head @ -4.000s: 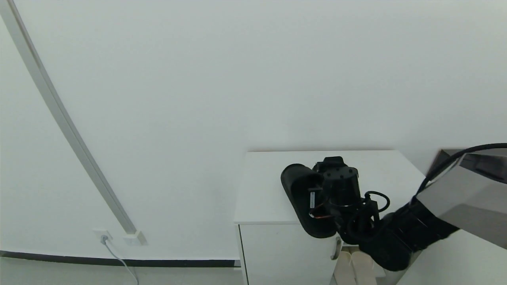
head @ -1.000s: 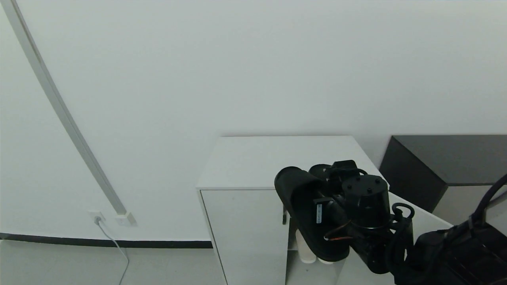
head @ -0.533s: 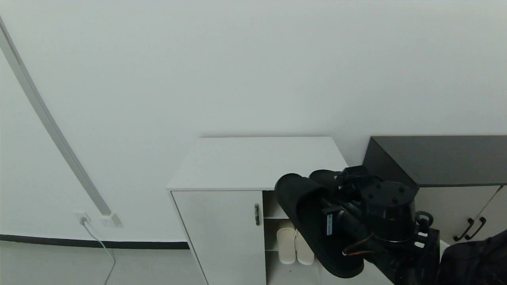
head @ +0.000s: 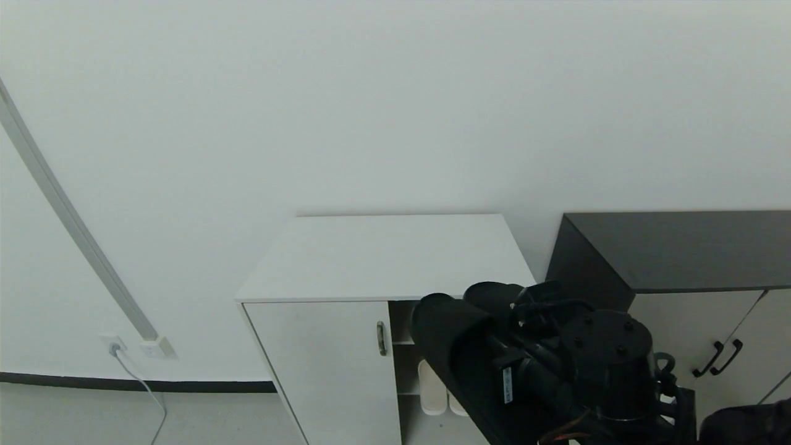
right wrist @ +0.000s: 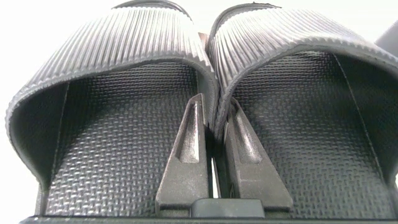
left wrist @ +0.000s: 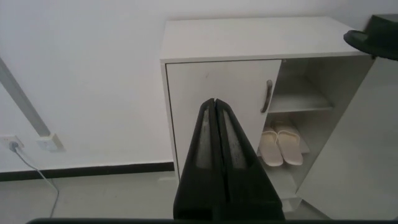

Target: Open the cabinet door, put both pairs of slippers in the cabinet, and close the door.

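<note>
Within right claw point(right wrist: 215, 107), black slippers point(right wrist: 118, 81), pinched together

Black right pincer point(right wrist: 214, 106), cabled screw-dotted arm point(head: 609, 361)

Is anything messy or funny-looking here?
Nothing stands out. The right gripper pinches the black slippers side by side, and the white slippers sit neatly together inside the open cabinet.
</note>
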You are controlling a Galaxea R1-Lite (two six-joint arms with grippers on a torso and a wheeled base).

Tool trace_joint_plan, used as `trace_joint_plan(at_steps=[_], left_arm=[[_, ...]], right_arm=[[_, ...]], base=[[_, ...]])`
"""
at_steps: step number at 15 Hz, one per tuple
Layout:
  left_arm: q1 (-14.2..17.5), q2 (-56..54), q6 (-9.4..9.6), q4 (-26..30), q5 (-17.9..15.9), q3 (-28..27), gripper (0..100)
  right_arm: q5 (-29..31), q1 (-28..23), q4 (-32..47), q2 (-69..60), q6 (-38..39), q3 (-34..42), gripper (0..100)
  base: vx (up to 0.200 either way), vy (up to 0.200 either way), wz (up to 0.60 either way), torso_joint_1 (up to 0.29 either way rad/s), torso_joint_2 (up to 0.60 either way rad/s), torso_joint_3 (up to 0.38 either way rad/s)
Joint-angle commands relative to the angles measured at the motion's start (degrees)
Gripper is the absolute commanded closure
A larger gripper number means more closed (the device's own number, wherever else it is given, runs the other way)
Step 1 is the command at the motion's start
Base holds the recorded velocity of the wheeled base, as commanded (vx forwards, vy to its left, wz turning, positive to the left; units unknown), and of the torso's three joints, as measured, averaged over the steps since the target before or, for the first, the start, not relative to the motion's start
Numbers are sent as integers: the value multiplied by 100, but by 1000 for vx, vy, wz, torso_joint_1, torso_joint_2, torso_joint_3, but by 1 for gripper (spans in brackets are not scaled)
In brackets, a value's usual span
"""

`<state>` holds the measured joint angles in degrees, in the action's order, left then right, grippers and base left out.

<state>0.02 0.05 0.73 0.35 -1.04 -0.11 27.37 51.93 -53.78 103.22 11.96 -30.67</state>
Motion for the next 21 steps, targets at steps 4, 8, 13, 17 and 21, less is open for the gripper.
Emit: trace_joint_plan(at_steps=[4,8,13,17,21], left_arm=[[6,4,-3,0,-2,2,100],[6,4,-3,0,-2,2,100],[-2,4,-3,0,-2,2,100],[6,4,-3,0,-2,2,100],[6,4,6,0,-2,-7,100]], right_arm=[[-39,115,-141,-39,-9,193,100],[-30,124,-141,-21,-9,228,100],[-21,124,-141,76,-9,272,100],[-30,133,-176,120,-9,299,100],[-39,124,-185,146,8,307,100]], base=[[0,0,0,0,0,0],[0,0,0,0,0,0],[0,0,0,-45,100,58],[0,0,0,-154,361,190],[0,0,0,-169,394,210]])
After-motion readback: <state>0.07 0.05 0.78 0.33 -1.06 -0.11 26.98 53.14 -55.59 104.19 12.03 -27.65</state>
